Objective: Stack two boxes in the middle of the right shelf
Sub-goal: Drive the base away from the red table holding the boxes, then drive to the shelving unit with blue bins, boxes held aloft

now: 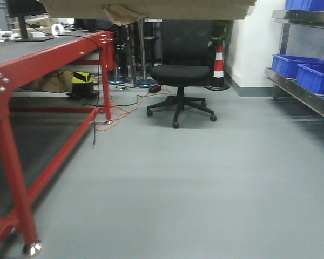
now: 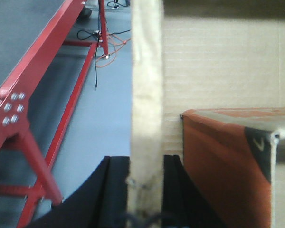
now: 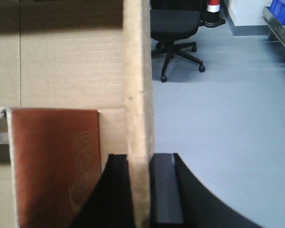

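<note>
A tan cardboard box [image 1: 151,8] hangs at the top edge of the front view, held up off the floor. My left gripper [image 2: 146,160] is shut on the box's upright left wall [image 2: 147,71]. My right gripper [image 3: 141,157] is shut on its right wall [image 3: 137,71]. Inside the box lies a smaller orange-brown box, which the right wrist view shows too [image 3: 57,161]. The steel shelf [image 1: 302,96] stands at the right, apart from the box.
Blue bins [image 1: 294,63] sit on the shelf tier. A red-framed table [image 1: 21,70] runs along the left. A black office chair [image 1: 179,75] and a striped cone [image 1: 218,65] stand ahead. Orange and black cables [image 1: 119,113] lie on the grey floor.
</note>
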Tool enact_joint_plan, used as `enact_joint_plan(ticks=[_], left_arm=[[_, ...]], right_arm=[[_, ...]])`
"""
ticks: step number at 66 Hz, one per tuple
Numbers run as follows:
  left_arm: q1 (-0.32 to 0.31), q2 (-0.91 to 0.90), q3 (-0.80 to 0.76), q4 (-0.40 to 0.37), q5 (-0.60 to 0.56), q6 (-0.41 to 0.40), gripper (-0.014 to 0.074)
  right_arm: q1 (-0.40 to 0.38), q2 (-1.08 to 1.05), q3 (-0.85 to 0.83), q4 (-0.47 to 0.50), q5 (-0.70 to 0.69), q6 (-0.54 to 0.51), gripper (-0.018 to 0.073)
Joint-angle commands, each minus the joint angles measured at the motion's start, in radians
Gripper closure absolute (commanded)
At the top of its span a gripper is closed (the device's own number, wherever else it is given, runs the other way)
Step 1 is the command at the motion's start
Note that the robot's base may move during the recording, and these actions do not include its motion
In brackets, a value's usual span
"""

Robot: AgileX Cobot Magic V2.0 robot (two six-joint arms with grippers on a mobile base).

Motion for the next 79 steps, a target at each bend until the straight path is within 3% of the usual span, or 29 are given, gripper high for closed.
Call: enact_joint_plan(ticks=[1, 79], left_arm=[[0.004, -0.015, -0.011, 0.029, -0.037, -0.008, 0.0707], [0.004, -0.015, -0.011, 0.037, -0.039, -0.008, 0.0707]], right_arm=[[-0.004, -0.013, -0.012, -0.025, -0.069, 0.007, 0.0713], [-0.004, -0.013, -0.012, -0.025, -0.084, 0.007, 0.0713]])
